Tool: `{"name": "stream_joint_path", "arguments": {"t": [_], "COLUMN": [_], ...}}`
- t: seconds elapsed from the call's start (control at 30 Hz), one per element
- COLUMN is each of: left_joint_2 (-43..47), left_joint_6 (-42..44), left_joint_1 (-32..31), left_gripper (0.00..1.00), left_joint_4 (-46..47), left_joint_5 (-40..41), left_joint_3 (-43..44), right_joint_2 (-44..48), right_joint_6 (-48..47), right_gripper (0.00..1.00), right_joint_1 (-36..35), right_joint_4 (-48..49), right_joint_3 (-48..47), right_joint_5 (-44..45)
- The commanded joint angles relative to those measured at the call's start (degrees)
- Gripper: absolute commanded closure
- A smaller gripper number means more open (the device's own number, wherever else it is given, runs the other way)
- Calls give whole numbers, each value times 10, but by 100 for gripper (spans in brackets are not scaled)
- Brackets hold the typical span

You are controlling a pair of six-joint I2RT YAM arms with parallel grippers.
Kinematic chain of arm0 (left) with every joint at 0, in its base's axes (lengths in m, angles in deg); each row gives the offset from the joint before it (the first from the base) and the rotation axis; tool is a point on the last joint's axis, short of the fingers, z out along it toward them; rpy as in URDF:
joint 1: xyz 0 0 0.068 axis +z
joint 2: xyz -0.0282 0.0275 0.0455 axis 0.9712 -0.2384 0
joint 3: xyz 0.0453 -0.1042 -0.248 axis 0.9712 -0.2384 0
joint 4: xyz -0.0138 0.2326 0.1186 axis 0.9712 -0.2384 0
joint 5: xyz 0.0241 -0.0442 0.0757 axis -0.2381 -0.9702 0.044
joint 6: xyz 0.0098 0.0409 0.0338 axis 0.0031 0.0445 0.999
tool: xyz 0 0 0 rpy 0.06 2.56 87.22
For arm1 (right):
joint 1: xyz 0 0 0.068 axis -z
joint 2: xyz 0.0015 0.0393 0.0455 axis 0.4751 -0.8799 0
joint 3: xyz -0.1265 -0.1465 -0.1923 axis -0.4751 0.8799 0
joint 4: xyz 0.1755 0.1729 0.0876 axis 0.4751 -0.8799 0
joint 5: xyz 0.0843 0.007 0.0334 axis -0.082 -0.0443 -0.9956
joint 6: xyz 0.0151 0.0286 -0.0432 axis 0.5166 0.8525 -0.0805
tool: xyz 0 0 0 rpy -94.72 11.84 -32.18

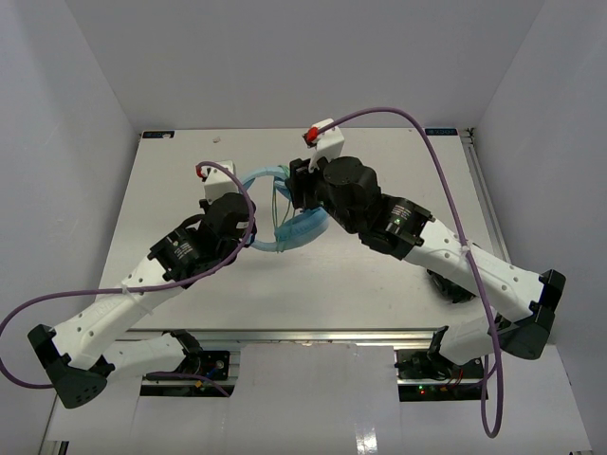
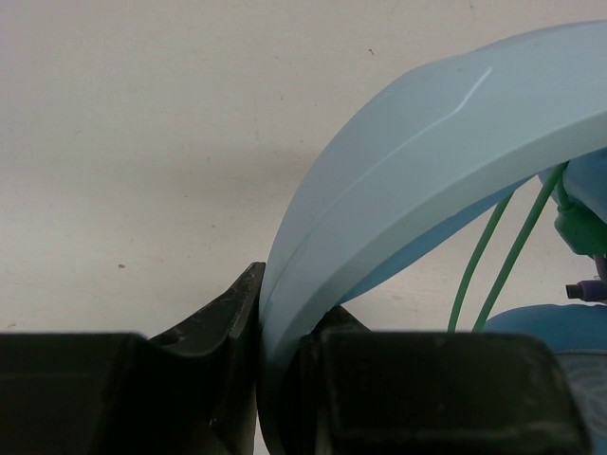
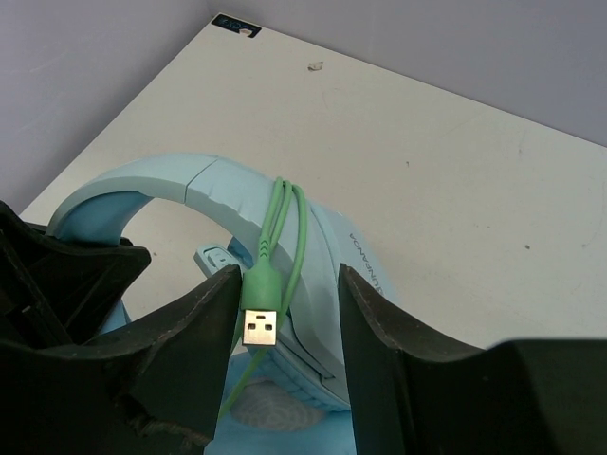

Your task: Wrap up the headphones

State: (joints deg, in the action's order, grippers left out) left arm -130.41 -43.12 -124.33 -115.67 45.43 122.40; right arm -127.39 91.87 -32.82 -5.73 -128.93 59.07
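Left gripper (image 2: 280,318) clamped on the light blue headphones' (image 1: 289,232) headband (image 2: 408,142). Right gripper (image 3: 287,280) jaws apart, USB plug (image 3: 259,324) between them, green cable (image 3: 281,213) draped over headband.

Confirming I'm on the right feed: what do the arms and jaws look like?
Left arm and right arm match: white perforated links, black rounded joint housings, black jaws. Each wrist has a white camera mount with a red mark and a trailing purple cable. The right arm shows a green light.
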Motion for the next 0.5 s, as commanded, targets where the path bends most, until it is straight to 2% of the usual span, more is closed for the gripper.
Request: {"name": "stream_joint_path", "arguments": {"t": [0.0,0.47], "left_joint_2": [15,8], "left_joint_6": [-19,-21], "left_joint_1": [1,1], "left_gripper": [100,100], "left_joint_4": [55,57], "left_joint_5": [3,6], "left_joint_3": [5,7], "right_joint_2": [8,37], "right_joint_6": [10,8], "right_gripper": [53,88], "right_joint_1": [2,1], "right_joint_4": [38,68], "right_joint_3": [4,50], "right_joint_5": [-11,-22]}}
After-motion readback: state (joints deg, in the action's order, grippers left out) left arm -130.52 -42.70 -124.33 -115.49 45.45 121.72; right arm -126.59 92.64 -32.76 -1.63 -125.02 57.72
